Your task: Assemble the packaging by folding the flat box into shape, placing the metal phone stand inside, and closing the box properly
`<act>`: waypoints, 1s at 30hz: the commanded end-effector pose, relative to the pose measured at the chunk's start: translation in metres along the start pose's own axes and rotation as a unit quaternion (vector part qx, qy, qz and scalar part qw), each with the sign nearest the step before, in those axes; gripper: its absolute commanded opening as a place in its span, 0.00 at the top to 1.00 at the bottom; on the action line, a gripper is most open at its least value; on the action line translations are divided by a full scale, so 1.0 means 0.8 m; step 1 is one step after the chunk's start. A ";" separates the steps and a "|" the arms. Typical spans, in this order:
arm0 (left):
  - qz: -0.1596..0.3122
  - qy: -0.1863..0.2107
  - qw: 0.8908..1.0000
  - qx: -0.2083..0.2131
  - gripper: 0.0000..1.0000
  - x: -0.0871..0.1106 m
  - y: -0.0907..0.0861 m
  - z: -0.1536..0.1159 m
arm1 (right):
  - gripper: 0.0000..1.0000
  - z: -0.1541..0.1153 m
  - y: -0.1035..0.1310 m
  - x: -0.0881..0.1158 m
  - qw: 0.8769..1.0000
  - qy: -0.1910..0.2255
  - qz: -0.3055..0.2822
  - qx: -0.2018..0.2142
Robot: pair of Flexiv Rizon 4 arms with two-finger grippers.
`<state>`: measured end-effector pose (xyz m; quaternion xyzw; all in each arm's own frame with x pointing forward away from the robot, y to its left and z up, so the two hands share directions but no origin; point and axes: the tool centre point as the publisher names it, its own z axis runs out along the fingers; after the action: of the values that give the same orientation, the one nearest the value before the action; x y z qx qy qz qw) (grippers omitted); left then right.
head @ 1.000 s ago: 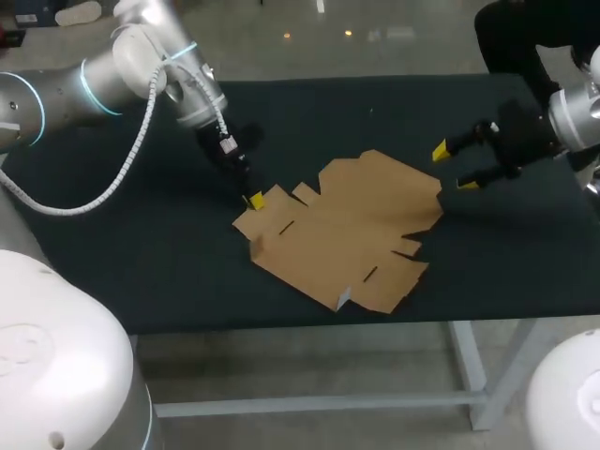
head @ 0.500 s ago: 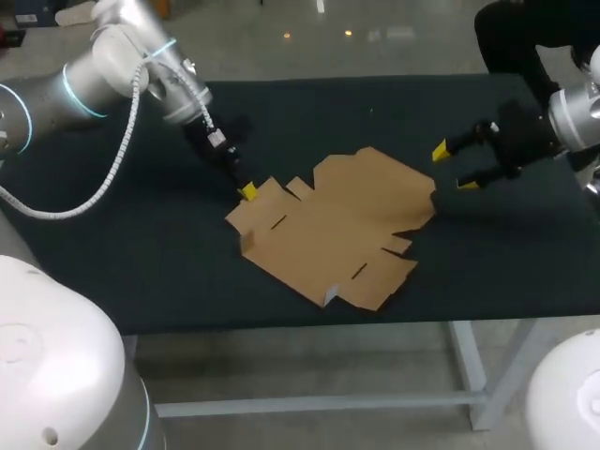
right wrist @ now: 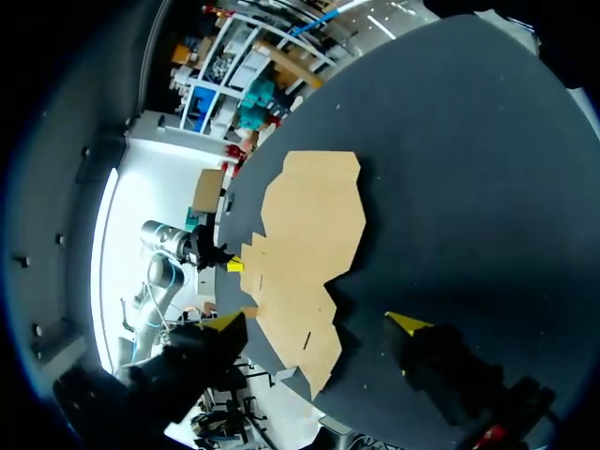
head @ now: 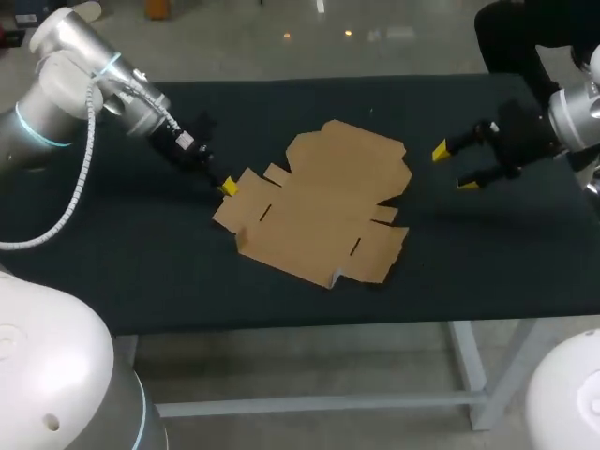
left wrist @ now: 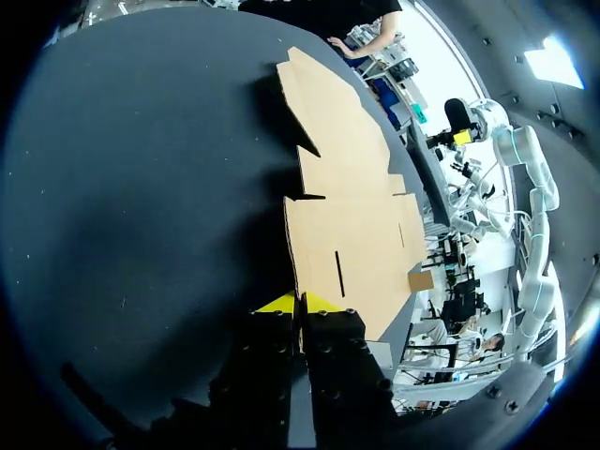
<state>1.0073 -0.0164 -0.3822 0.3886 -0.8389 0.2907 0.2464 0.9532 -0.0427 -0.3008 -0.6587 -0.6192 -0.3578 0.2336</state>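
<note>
Head view showed a flat brown cardboard box blank (head: 319, 206) lying mid dark worktop (head: 469, 253), the left claw (head: 228, 187) at its left corner and the right claw (head: 452, 166) well to its right. Left wrist view had the left claw (left wrist: 298, 303) clenched on the cardboard's edge. Right wrist view had the right claw (right wrist: 319, 323) released, with the cardboard ahead.

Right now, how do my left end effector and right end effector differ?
The left end effector is pinched shut on a corner flap of the flat box; the right end effector stands open, holding nothing. The left touches the cardboard; the right sits apart, beside its opposite edge. Both have yellow tips.
</note>
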 end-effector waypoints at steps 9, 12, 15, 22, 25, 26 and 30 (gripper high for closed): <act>-0.025 -0.004 0.999 0.036 0.00 -0.006 0.019 -0.013 | 0.00 -0.001 0.000 -0.001 1.000 0.003 -0.001 0.000; -0.005 -0.008 1.000 0.014 0.00 -0.005 0.022 -0.020 | 0.00 -0.001 0.000 -0.001 1.000 0.003 -0.001 0.000; 0.007 -0.008 1.000 0.000 0.00 -0.002 0.023 -0.030 | 0.00 -0.001 0.000 -0.001 1.000 0.003 -0.001 0.000; 0.032 -0.009 0.998 -0.053 0.00 0.013 0.010 -0.032 | 0.00 -0.001 0.000 -0.001 1.000 0.003 -0.001 0.000; 0.037 -0.018 0.996 -0.081 0.00 0.015 0.002 -0.022 | 0.00 -0.001 0.000 -0.001 1.000 0.003 -0.001 0.000; 0.038 -0.019 0.996 -0.084 0.00 0.014 0.001 -0.021 | 0.00 -0.001 0.000 -0.001 1.000 0.003 -0.001 0.000; 0.045 -0.021 0.994 -0.095 0.00 0.011 -0.002 -0.018 | 0.00 -0.001 0.000 -0.001 1.000 0.003 -0.001 0.000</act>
<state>0.9981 -0.0115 -0.3645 0.3426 -0.8759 0.2472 0.2332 0.9533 -0.0427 -0.3010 -0.6587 -0.6192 -0.3578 0.2337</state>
